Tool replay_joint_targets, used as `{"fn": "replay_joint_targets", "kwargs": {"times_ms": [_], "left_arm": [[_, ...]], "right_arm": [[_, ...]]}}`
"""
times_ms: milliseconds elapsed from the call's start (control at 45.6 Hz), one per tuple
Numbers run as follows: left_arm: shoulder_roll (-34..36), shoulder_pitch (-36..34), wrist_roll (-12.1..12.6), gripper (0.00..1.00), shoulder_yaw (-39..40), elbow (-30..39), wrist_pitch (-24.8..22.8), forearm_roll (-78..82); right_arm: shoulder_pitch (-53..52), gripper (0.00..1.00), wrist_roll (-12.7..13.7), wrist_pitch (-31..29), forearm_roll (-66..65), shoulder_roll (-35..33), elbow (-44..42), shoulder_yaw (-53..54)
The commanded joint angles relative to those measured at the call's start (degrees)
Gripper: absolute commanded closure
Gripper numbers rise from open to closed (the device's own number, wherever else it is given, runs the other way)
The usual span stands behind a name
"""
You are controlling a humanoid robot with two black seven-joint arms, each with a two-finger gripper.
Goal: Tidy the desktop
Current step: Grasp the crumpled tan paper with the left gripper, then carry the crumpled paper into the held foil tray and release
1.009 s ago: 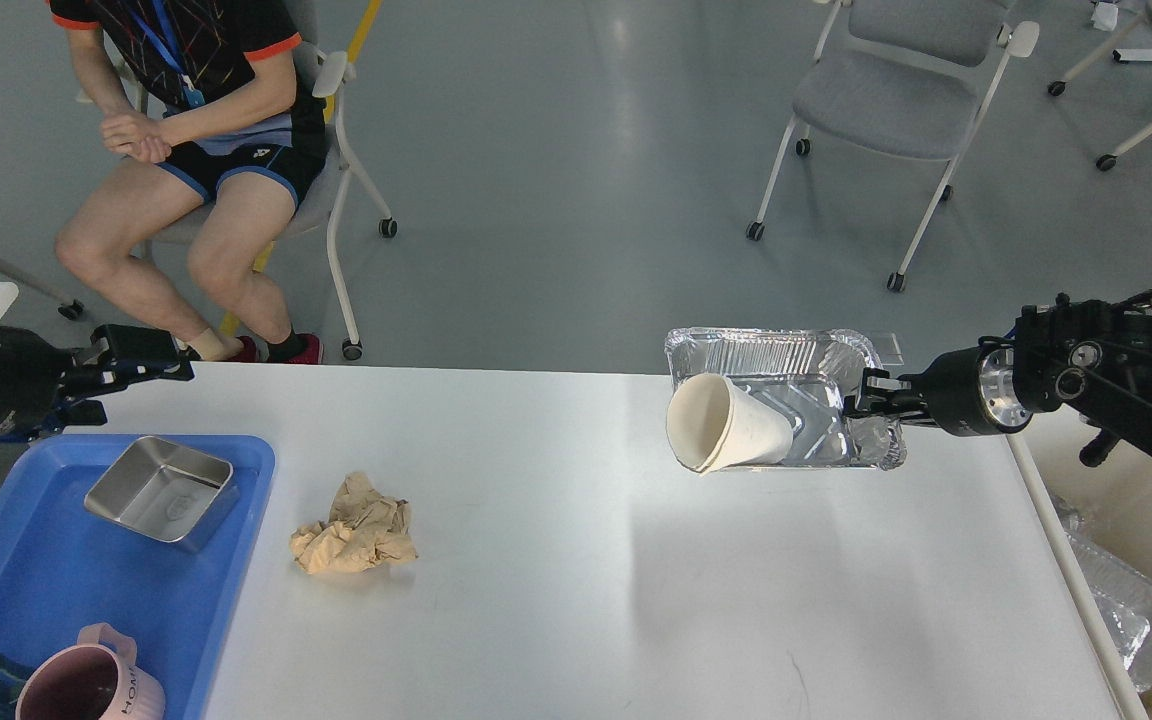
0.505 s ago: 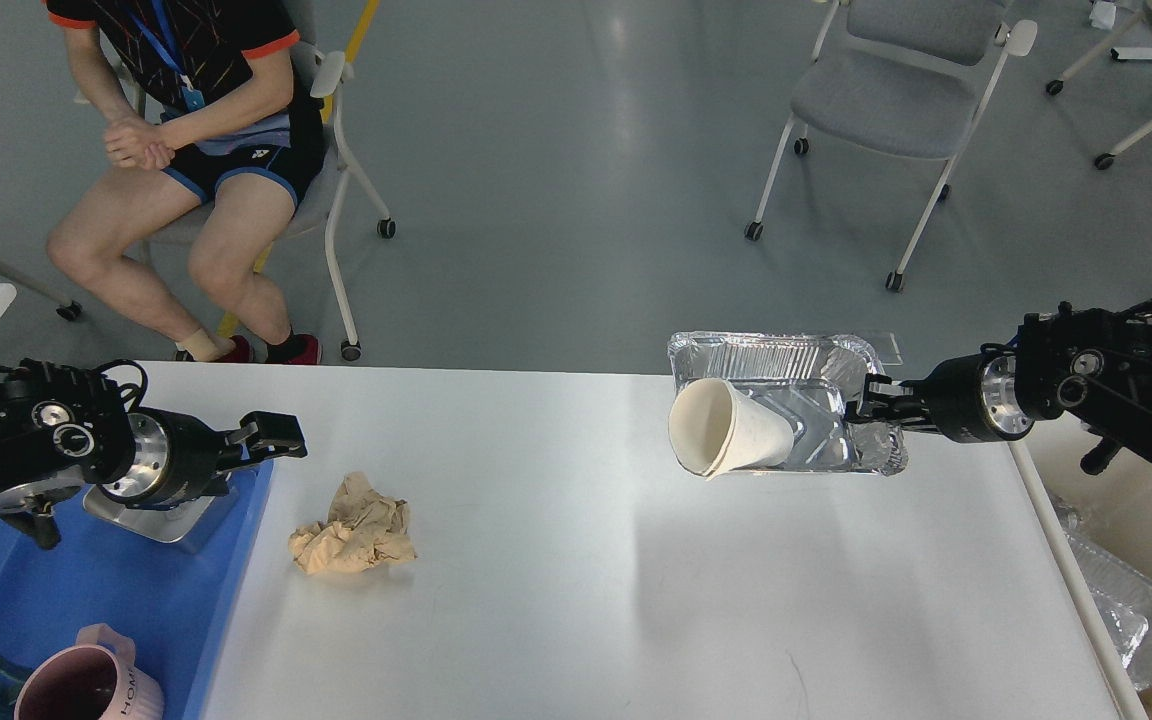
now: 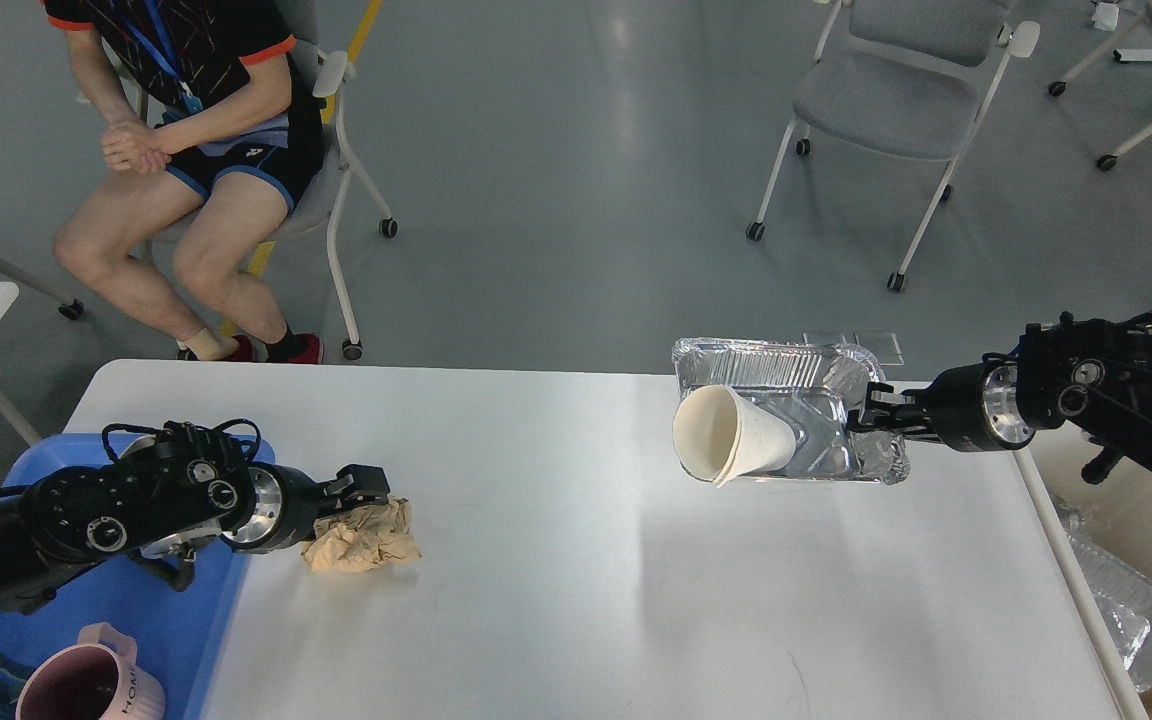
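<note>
The white desktop (image 3: 586, 600) fills the lower view. A crumpled brown paper ball (image 3: 368, 540) lies on it at left centre. My left gripper (image 3: 368, 484) is low over the ball's upper left edge, its fingers apart and touching or almost touching the paper. A foil tray (image 3: 776, 362) hangs above the far right of the desktop with a white paper cup (image 3: 731, 435) lying on its side in it, mouth to the left. My right gripper (image 3: 871, 415) is shut on the tray's right rim.
A blue plastic tray (image 3: 166, 620) lies at the desktop's left end under my left arm, with a pink mug (image 3: 86, 685) at its near corner. More foil trays (image 3: 1126, 600) lie below the right edge. A seated person (image 3: 196, 150) and a grey chair (image 3: 896, 90) are beyond the desktop.
My left arm has swung right from over the blue tray to the paper ball. My right gripper still holds the foil tray, which has shifted slightly right.
</note>
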State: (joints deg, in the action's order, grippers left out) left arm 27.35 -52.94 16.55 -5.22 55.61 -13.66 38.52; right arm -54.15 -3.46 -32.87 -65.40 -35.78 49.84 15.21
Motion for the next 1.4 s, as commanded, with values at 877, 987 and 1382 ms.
{"fn": "replay_joint_targets", "kwargs": {"times_ms": [877, 987, 1382], "left_arm": [[-5.02, 4.95, -1.61, 1.0, 2.14, -2.87, 2.86, 5.07], [-4.94, 4.69, -1.61, 1.0, 2.85, -2.87, 2.85, 5.16], [-2.13, 1.88, -1.35, 1.0, 3.29, -0.6, 2.5, 5.16]], "right_arm": [[0.01, 1.0, 0.04, 0.17, 0.01, 0.53, 0.17, -0.01], [-0.08, 1.0, 0.04, 0.26, 0.01, 0.71, 0.17, -0.01], [-0.08, 1.0, 0.12, 0.26, 0.01, 0.71, 0.0, -0.1]]}}
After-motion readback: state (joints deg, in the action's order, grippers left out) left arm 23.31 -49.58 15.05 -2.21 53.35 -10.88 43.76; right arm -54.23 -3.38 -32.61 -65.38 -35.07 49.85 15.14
